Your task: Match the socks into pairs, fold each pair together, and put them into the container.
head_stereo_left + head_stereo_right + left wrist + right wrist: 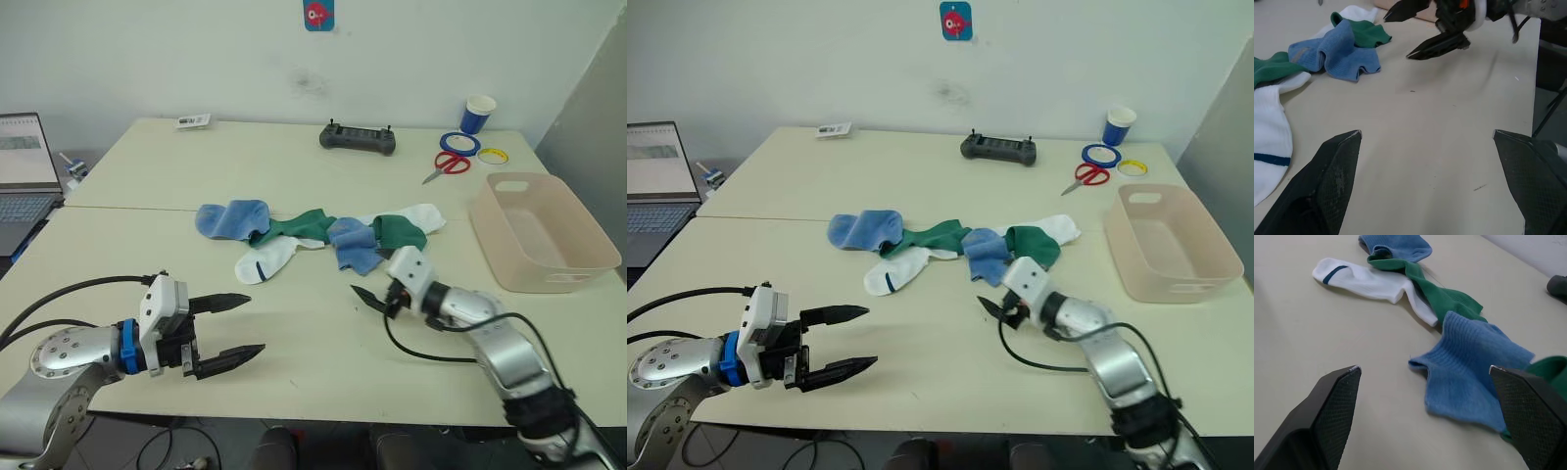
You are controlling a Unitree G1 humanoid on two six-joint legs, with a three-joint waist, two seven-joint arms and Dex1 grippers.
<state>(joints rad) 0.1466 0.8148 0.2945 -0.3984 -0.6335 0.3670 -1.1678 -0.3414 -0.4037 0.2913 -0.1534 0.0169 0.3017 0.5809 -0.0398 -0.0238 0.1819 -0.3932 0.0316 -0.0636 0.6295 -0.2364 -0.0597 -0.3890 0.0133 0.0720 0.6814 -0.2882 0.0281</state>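
Observation:
The socks lie in a loose row at mid-table: a light blue sock [231, 217], a dark green one [299, 227], a second blue sock [353, 245], a second green one [400, 231], a white sock [423, 214] behind it, and a white sock with a dark stripe [266, 258] in front. The beige container [544, 235] stands at the right. My right gripper [370, 297] is open just in front of the middle blue sock [1469, 367], holding nothing. My left gripper [253, 325] is open over bare table near the front edge.
At the back are a black controller [358, 138], a blue paper cup [478, 114], red scissors [448, 164], tape rings [459, 143] and a small card [193, 121]. A laptop [22, 166] sits at far left. A cable trails behind the right gripper.

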